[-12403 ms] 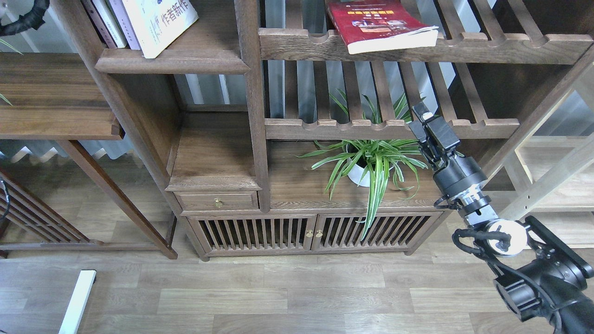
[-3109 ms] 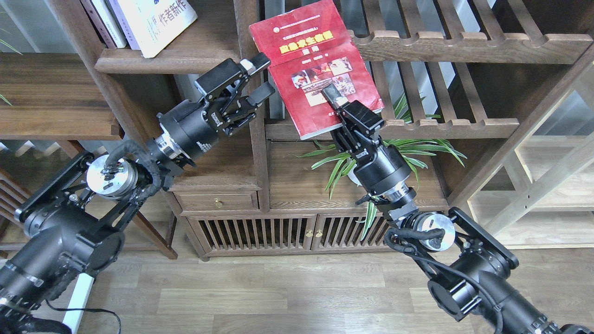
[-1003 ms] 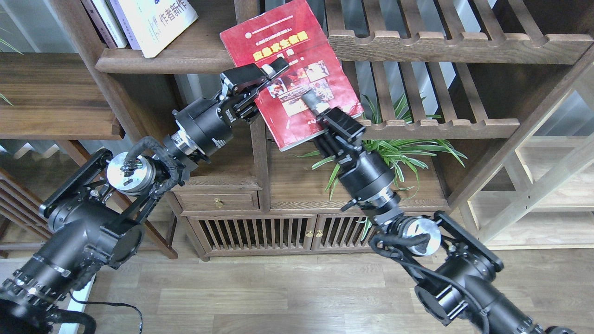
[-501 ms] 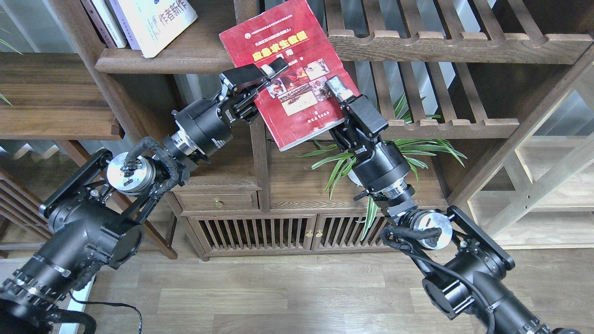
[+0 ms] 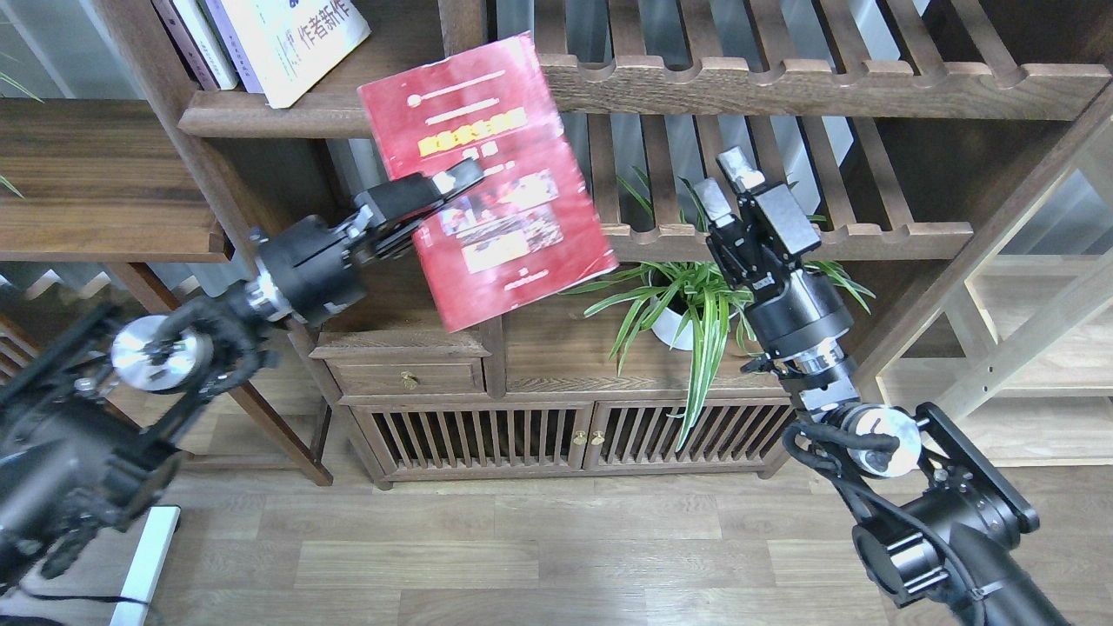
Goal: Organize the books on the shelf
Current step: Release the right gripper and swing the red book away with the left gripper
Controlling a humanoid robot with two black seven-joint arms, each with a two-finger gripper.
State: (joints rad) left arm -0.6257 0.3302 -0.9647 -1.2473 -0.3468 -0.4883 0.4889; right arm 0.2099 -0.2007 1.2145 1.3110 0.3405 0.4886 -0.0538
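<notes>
Books were split across the bookcase: the dark red one [image 5: 496, 187] hung in mid-air, tilted and blurred, pinched by my left gripper [image 5: 452, 184] below the shelf [image 5: 287, 113]. The white one [image 5: 291, 43] and the lavender one [image 5: 228, 39] leaned on that shelf (partly cropped). My right gripper [image 5: 726, 184] stood apart with fingers spread and empty, above the potted plant [image 5: 696, 304].

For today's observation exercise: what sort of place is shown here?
Probably a home study or showroom: a dark wooden bookcase holding books, a potted plant, and wood-plank flooring.
</notes>
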